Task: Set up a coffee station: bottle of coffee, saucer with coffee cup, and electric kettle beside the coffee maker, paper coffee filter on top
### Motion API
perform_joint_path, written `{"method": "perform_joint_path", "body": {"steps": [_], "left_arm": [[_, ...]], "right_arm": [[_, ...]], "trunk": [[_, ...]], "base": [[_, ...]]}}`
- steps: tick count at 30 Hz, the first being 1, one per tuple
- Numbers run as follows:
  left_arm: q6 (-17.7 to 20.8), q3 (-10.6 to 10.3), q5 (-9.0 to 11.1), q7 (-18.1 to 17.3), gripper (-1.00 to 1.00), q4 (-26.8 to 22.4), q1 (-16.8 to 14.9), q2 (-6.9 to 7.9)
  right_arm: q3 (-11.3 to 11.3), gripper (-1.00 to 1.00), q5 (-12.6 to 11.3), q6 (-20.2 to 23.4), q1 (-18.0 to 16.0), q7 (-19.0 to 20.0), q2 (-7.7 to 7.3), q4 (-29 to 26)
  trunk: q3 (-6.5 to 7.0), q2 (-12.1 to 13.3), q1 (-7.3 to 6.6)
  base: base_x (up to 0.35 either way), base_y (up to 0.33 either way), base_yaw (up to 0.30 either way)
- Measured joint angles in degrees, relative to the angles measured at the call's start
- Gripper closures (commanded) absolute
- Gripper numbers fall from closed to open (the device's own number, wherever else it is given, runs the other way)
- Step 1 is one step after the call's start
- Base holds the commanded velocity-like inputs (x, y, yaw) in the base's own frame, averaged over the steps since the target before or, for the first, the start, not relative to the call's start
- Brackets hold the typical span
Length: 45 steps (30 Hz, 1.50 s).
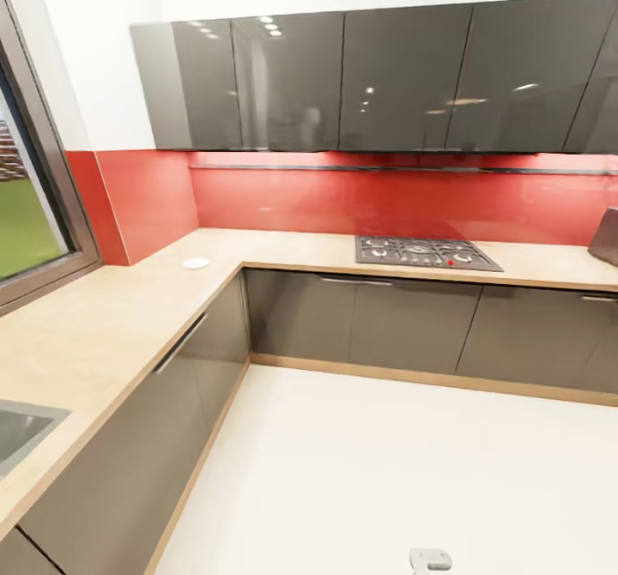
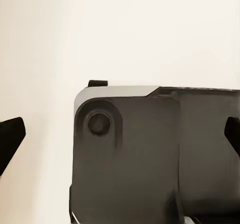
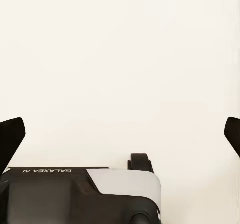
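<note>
The kitchen countertop (image 1: 112,317) runs in an L under a red wall in the head view. A small round white saucer (image 1: 196,263) lies flat near its inner corner. A thin dark board, the kitchen shelf (image 1: 403,168), runs along the wall below the upper cabinets, and I see nothing on it. The coffee maker, bottle of coffee, paper coffee filter, coffee cup and electric kettle are out of view. My left gripper (image 2: 120,139) is open over the robot's dark base and pale floor. My right gripper (image 3: 120,134) is open and empty above the floor.
A gas hob (image 1: 427,253) is set into the back counter. A sink corner (image 1: 17,433) shows at the near left, below a window (image 1: 26,214). A dark grey object (image 1: 605,236) is cut off at the right edge. White floor (image 1: 386,472) lies between the cabinets.
</note>
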Motion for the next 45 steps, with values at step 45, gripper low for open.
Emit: {"method": "perform_joint_path", "body": {"steps": [45], "left_arm": [[0.0,0.0,0.0,-0.1,-1.0,0.0,0.0,-0.44]], "right_arm": [[0.1,-1.0,0.1,0.0,0.0,0.0,0.01,0.0]], "trunk": [[-0.01,0.0,0.0]], "base": [[0.343,-0.079,-0.096]]}}
